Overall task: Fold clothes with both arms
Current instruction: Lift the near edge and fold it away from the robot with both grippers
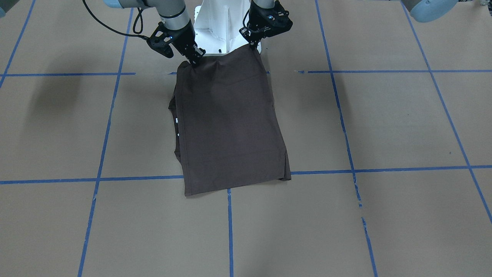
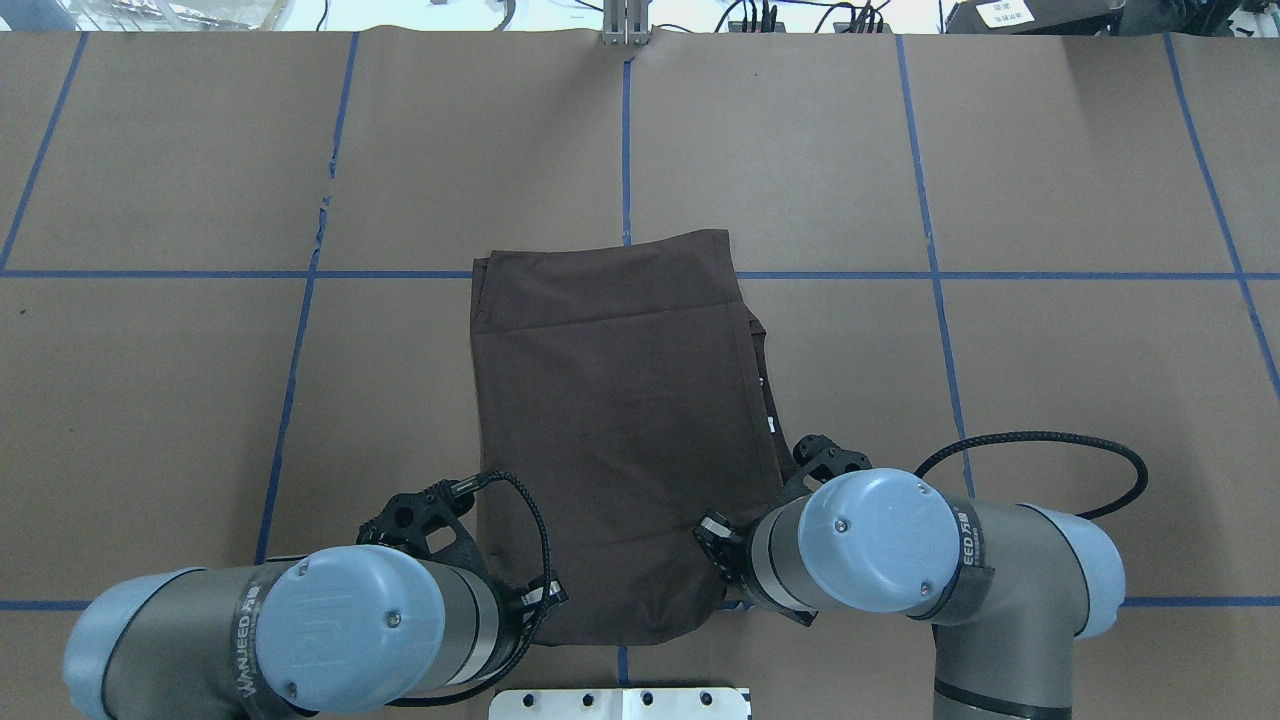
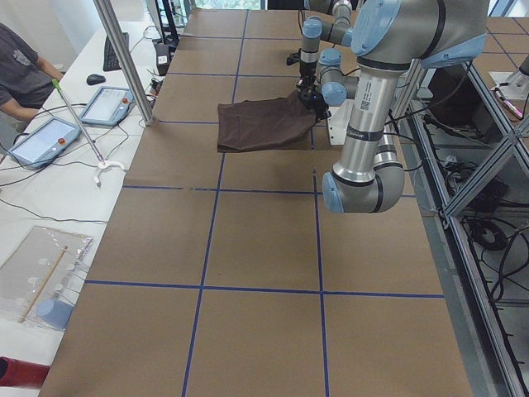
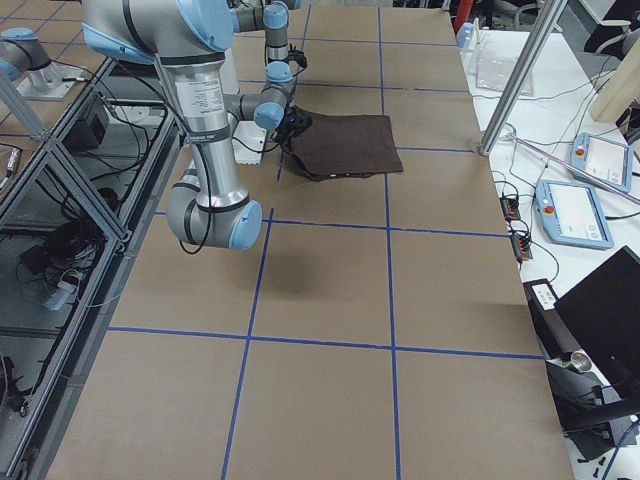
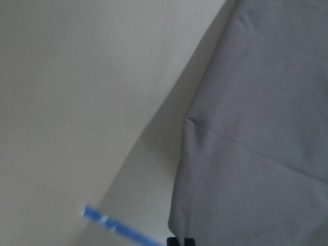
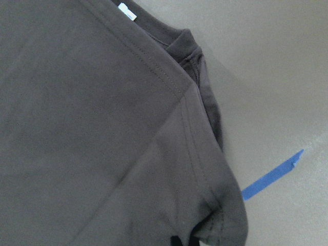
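Note:
The dark brown T-shirt (image 1: 230, 127) lies folded into a long rectangle in the middle of the table, also in the overhead view (image 2: 620, 420). White neck labels (image 1: 177, 120) peek out on its side towards my right arm. My left gripper (image 1: 254, 47) is shut on the shirt's corner nearest the robot. My right gripper (image 1: 193, 61) is shut on the other near corner. Both hold that edge slightly raised by the base. In the overhead view the arms' joints partly hide both grippers. The wrist views show only cloth (image 5: 266, 128) (image 6: 92, 128) and table.
The white pedestal base (image 1: 223, 27) stands right behind the held edge. Blue tape lines (image 1: 100, 161) cross the brown table. An operators' bench with tablets (image 3: 41, 136), a person (image 3: 21, 70) and a metal post (image 3: 124, 58) lies beyond the far edge.

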